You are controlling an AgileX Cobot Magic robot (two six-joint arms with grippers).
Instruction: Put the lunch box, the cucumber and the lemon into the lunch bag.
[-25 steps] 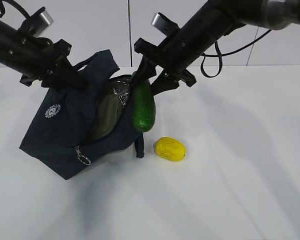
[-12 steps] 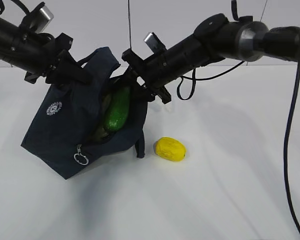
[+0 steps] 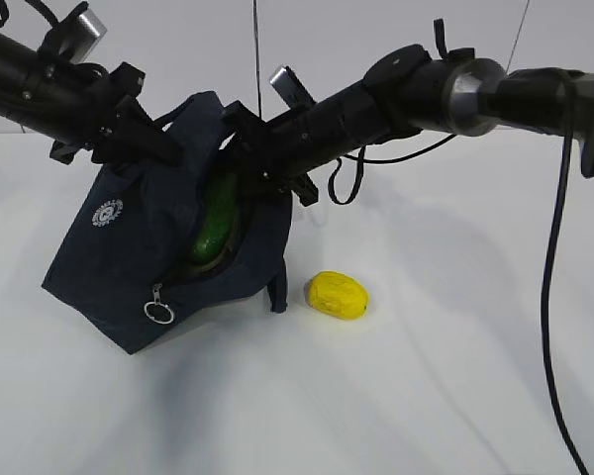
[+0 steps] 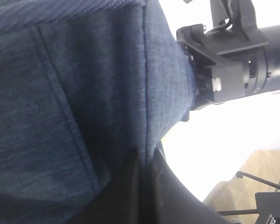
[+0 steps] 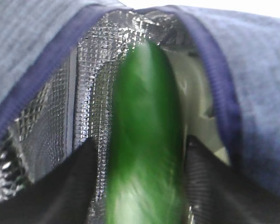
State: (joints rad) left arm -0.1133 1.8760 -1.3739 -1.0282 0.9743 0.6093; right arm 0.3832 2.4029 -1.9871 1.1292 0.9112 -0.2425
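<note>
Reaching across the middle of the white tabletop, the right claw sits at the mouth of the lunch bag, its two black fingers closed on either side of the cucumber. The cucumber points down into the opening, most of its length already between the zipper edges, with the silver quilted lining showing behind it in the right wrist view. A pale, blurred shape, which may be the lunch box, lies just behind the cucumber inside the bag; the pictures are too soft to say more.

The left claw is pressed against the bag's upper left side. In the left wrist view navy fabric fills more than half the picture and a fold of it runs down between the dark fingers, so the claw looks clamped on the bag's cloth. The bag stands tilted toward the left edge of the tabletop, its white round logo facing the camera and the silver ring pull hanging near the lower end of the zipper.

The lemon lies on the tabletop just right of the bag, apart from both claws.
</note>
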